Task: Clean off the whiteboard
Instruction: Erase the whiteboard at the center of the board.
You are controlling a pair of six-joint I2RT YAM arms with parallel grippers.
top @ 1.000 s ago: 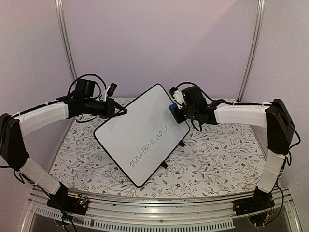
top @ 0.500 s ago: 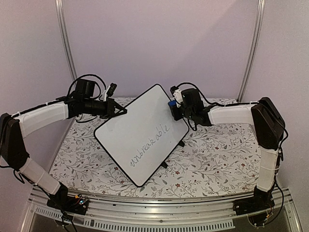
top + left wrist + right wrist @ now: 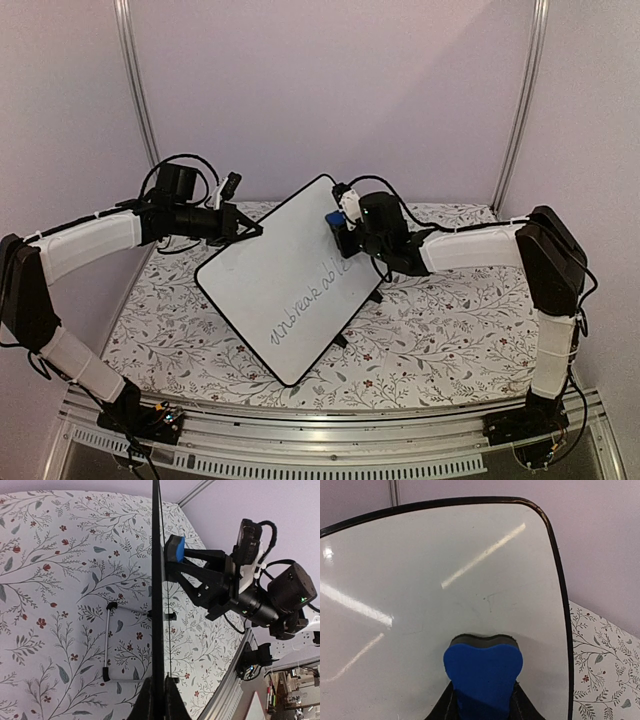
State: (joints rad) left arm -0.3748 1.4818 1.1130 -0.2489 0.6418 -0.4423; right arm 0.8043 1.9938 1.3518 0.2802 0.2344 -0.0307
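The whiteboard stands tilted over the floral table, with dark handwriting along its lower right side. My left gripper is shut on the board's upper left rim. In the left wrist view the board's black rim runs edge-on, pinched between the left gripper tips. My right gripper is shut on a blue eraser pressed against the upper part of the board. In the right wrist view the blue eraser sits flat against the white whiteboard, the right gripper clamped on its sides.
A floral cloth covers the table. A wire stand and small black clip feet show under the board. A metal rail runs along the near edge, and upright posts stand at the back corners.
My right gripper has carried the blue eraser leftward from the board's right edge onto its upper face. The left gripper and the board have stayed put.
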